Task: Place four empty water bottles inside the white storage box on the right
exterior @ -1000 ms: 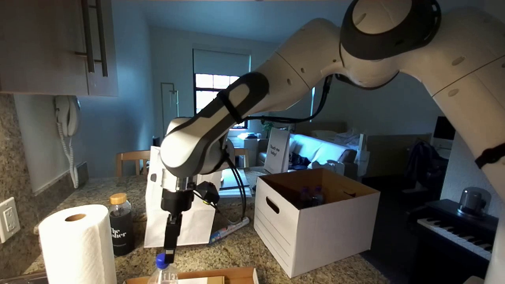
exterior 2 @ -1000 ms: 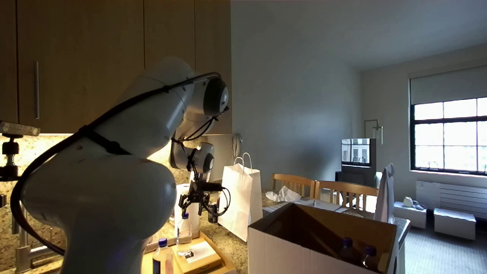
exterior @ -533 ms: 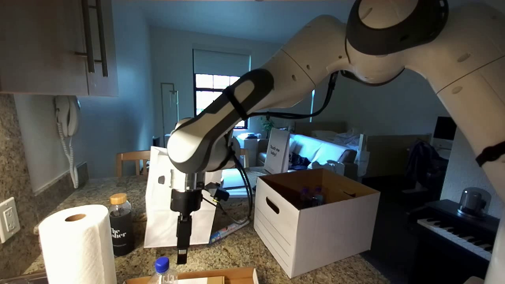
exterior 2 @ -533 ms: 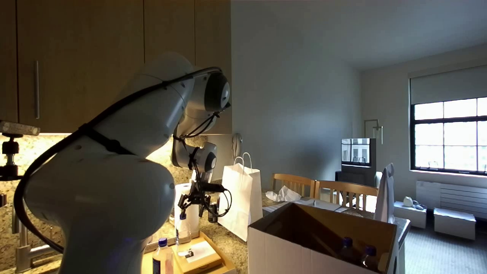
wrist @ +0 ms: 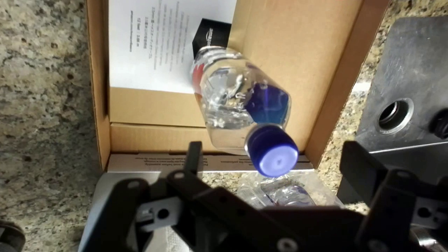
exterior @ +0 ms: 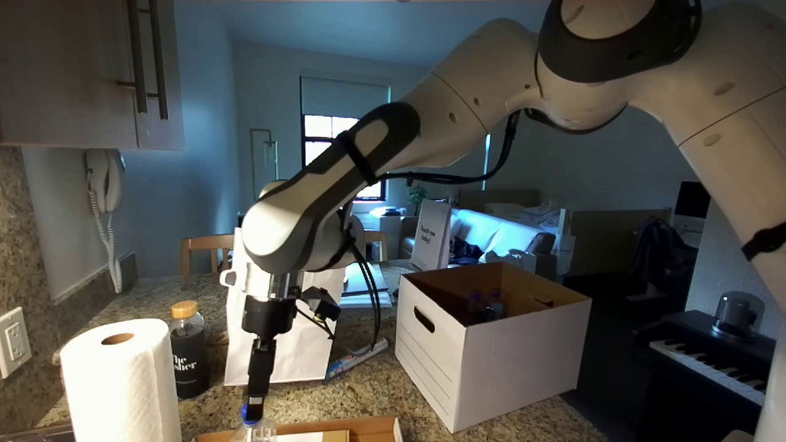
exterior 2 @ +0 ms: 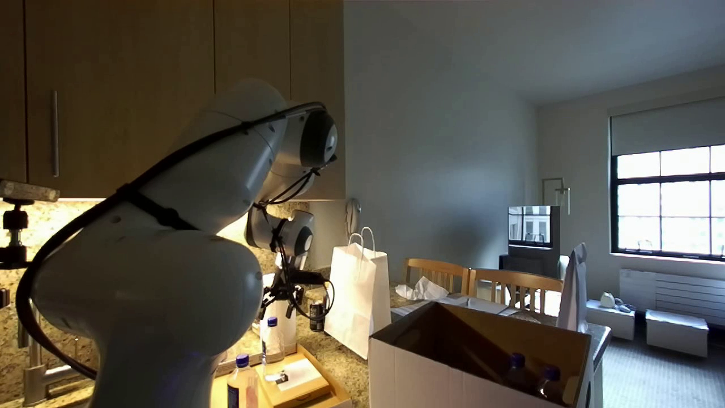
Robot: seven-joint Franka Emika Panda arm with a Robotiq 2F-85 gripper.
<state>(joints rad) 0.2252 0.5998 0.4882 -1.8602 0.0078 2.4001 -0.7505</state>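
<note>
Hand (wrist: 274, 162) gapes wide (all black angles) near a rounded, blue-capped clear plastic bottle (wrist: 227, 101).

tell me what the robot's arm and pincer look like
The arm has smooth, rounded, whitish shells with dark grey trim. Black straps circle it and a black cable runs alongside. The wrist collar is silvery; the pincer is black, with slim fingers and metallic pieces in its linkage.

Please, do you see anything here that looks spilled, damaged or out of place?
One small thing: in an exterior view, crumpled paper lies beyond the white box. It looks untidy, like litter, though perhaps it is there on purpose. No spill shows, and the bottles look roughly upright.
</note>
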